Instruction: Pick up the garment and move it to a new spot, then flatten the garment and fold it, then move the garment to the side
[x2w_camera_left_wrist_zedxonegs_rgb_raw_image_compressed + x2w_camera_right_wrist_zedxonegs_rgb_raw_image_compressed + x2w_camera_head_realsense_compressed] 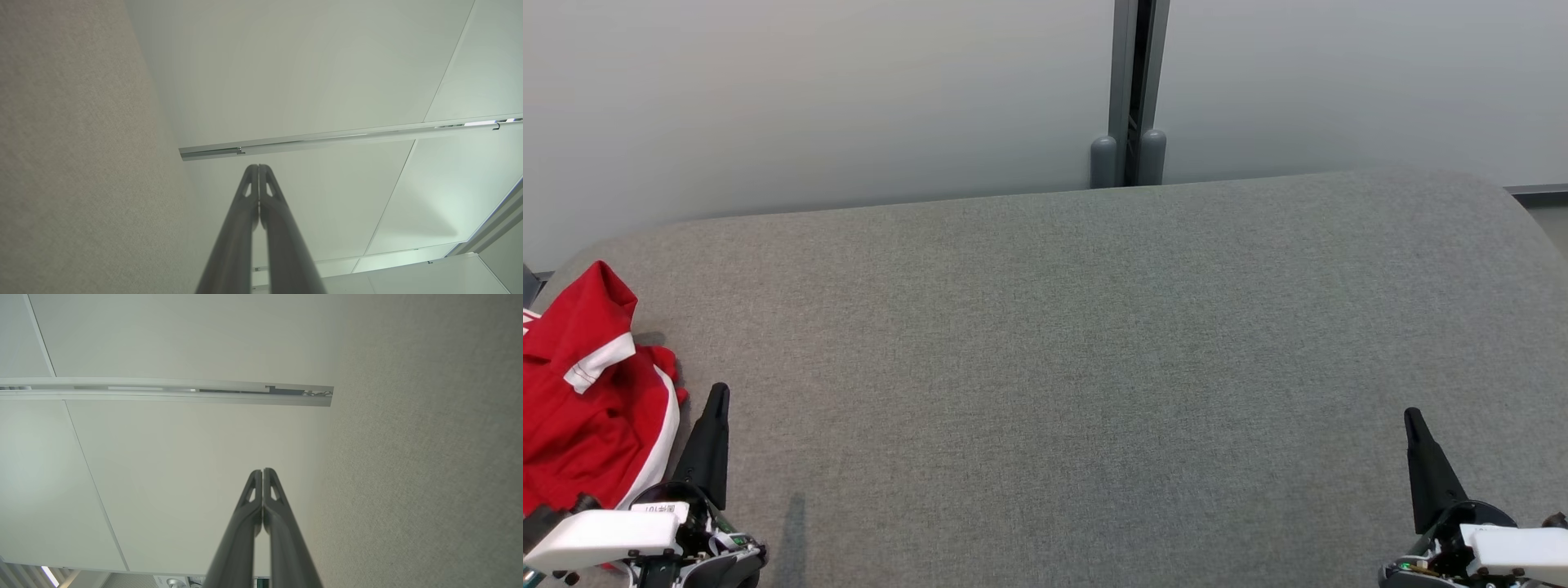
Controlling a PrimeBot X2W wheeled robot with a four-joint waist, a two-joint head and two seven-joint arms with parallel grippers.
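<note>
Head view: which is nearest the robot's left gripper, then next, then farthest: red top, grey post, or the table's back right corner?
1. Red top, just left of the left gripper.
2. Grey post, back middle, behind the table.
3. Table's back right corner, far across.

A grey, felt-covered table [1094, 367] with rounded far corners spans the head view, its far edge close against a pale, matte wall [809, 98] of smooth panels. A dark grey post [1131, 82] stands upright between two of the panels, a little right of the middle. In the wrist views a silver rail [327, 139] crosses pale panels under soft, even light.
</note>
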